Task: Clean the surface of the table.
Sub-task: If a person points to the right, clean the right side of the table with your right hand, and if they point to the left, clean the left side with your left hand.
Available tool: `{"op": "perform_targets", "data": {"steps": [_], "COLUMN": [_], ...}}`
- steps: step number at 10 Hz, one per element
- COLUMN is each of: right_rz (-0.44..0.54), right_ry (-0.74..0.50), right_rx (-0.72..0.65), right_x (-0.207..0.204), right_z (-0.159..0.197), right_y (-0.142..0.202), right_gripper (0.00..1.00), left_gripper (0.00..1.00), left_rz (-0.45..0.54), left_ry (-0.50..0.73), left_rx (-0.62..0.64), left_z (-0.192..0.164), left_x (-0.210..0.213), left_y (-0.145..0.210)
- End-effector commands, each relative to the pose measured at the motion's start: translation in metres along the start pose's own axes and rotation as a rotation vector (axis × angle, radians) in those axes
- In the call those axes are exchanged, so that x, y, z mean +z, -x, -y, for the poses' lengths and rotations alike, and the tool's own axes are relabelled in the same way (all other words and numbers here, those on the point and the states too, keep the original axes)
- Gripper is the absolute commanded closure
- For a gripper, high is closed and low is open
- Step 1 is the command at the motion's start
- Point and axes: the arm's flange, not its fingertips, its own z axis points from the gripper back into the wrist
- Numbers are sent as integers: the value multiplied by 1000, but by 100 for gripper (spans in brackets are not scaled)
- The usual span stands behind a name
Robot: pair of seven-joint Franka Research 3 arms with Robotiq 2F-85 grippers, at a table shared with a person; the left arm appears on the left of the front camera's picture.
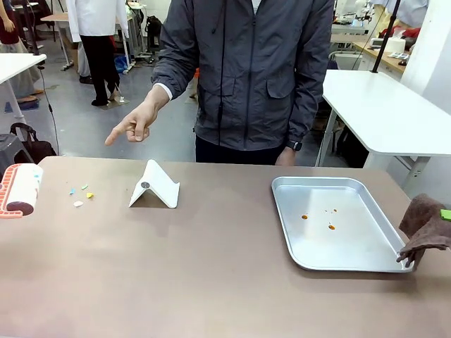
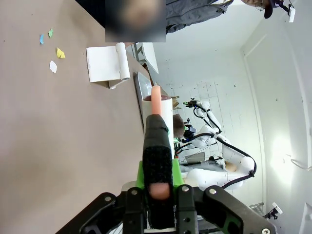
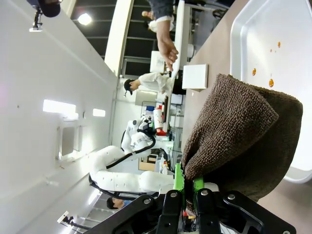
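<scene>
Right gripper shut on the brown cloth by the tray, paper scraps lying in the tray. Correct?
No. The paper scraps lie on the table, left of the white stand, not in the tray; the front view shows it. The right gripper is shut on the brown cloth by the tray.

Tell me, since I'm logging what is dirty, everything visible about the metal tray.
The metal tray is a shiny, shallow rectangle with rounded corners and a raised rim, lying flat on the table at the robot's right. Orange specks lie inside it. A brown cloth hangs at its right rim; whether they touch is unclear.
</scene>
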Motion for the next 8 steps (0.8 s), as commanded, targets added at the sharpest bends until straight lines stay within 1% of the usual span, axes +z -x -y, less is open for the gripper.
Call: {"op": "perform_targets", "data": {"steps": [1,2,3,4,6,8], "right_rz": [1,1,1,1,1,1], "right_ry": [-1,-1,-1,-1,-1,-1], "right_rx": [-24,-24,-24,-24,-24,-24], "right_x": [1,1,1,1,1,1], "right_z": [-4,-4,-4,-4,-4,-4], "right_y": [0,0,0,0,0,0], "right_gripper": [100,100,100,100,100,100], "left_gripper": [100,100,78,78,78,78], "left_rz": [9,9,0,58,165,229], "left_ry": [7,7,0,-82,-194,-293], "left_rx": [3,3,0,18,71,104], "left_z": [5,5,0,0,-1,-12], "left_x": [0,0,0,-3,-13,-30], "left_y": [-1,-1,0,-5,-22,-41]}}
